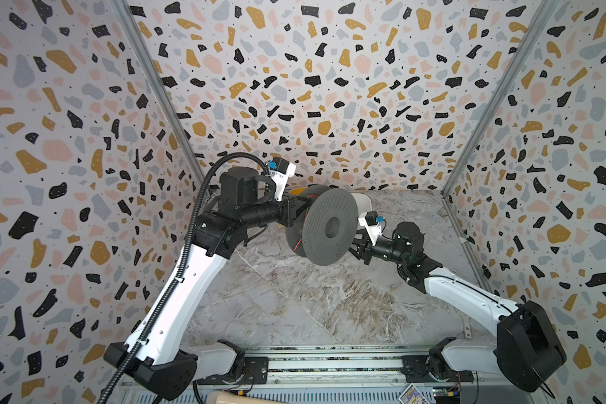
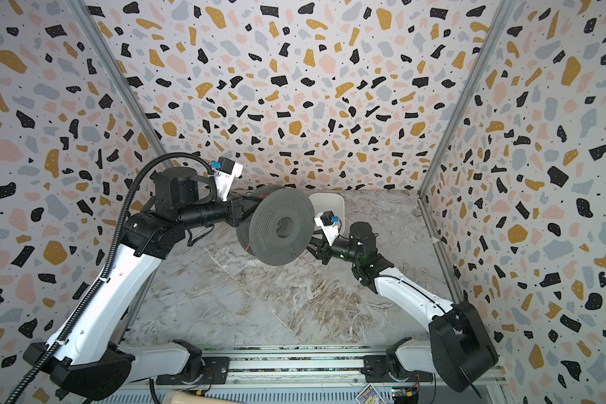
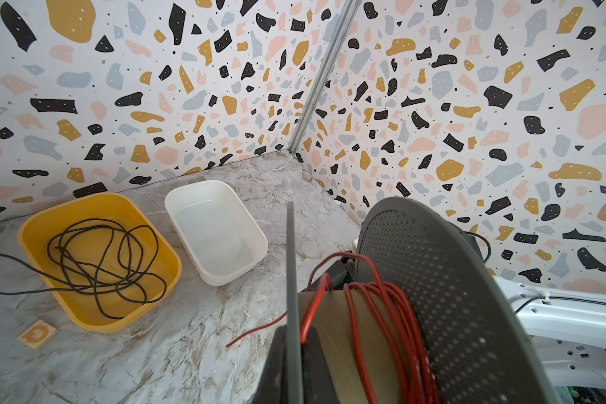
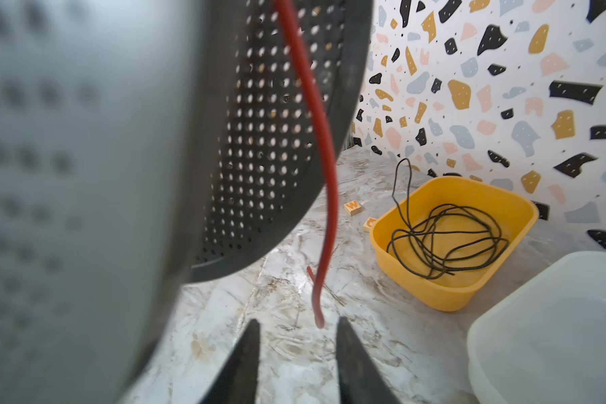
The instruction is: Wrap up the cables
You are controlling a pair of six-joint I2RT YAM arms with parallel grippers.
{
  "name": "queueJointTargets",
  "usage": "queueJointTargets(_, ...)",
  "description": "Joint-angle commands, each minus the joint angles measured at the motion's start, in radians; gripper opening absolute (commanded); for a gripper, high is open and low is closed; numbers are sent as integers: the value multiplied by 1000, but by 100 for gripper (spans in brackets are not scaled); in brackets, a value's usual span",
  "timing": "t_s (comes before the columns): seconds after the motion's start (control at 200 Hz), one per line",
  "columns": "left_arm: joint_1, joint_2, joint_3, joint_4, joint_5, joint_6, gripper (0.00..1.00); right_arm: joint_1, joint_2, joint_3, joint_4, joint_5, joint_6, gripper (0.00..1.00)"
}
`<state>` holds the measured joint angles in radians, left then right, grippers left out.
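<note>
Left gripper [image 3: 294, 346]: your jaws are clenching on the thin edge of the grey perforated plastic spool [image 3: 452, 297], holding it clear of the table.
Right gripper [image 4: 298, 320]: your jaws are standing apart and gripping nothing.
Thin red-orange wire [image 4: 324, 157]: it is hanging off the spool, and its loose end is dangling just ahead of the gap between your right jaws. More turns are sitting on the brown core right beside your left jaws.
Marble-patterned table [image 4: 280, 307]: it is lying beneath both pairs of jaws.
White rectangular plastic tub [image 4: 504, 349]: it is sitting just off to one side of your right jaws.
Small wooden letter tiles [image 4: 352, 207]: they are lying farther out, just beside the yellow tub.
Yellow rectangular plastic tub [image 4: 452, 182]: it is sitting well beyond your right jaws, holding a loose thin black wire [image 4: 434, 262].
</note>
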<state>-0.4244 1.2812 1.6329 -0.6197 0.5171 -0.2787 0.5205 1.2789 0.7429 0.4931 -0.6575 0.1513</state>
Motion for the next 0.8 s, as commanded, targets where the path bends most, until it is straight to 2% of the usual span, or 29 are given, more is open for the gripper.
queueJointTargets(0.0,10,-23,9,140,66,-39,0,-6,-29,-24,-19,28,-16,58)
queueJointTargets(0.195,13,-25,-1,174,110,-62,0,-20,-32,-31,-17,65,-25,62)
queueJointTargets(0.38,31,-30,-41,244,169,-114,0,-30,-47,-27,-1,3,-15,62)
queueJointTargets(0.506,50,-44,-138,407,239,-234,0,-31,-77,-28,-38,-23,-1,62)
queueJointTargets(0.631,64,-47,-244,547,289,-323,0,-32,-152,-96,-48,-7,56,62)
queueJointTargets(0.796,81,-42,-313,659,327,-393,0,-32,-280,-196,-90,6,141,64)
